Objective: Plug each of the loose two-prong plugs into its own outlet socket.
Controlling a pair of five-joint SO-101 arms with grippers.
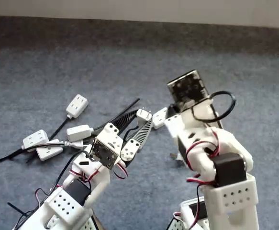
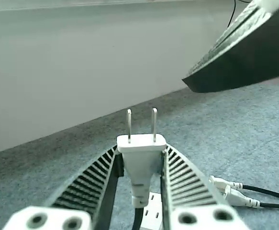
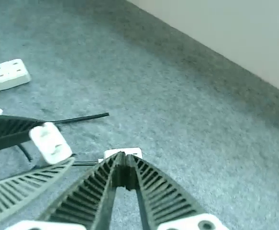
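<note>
Seen from above, the left gripper [image 2: 141,160] clamps the plug [image 2: 141,143], prongs pointing about one o'clock, while the socket block [image 1: 159,117] sits just beside it at three o'clock, at the closed tips of the right gripper [image 3: 125,162].

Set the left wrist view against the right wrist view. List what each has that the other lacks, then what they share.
Left wrist view: two bare metal prongs standing clear of the fingers, and two small white connectors on black cables.
Right wrist view: a loose black cable end.
Both: the white two-prong plug clamped in the left hand, a white multi-socket outlet block, the grey carpet and the pale wall.
</note>
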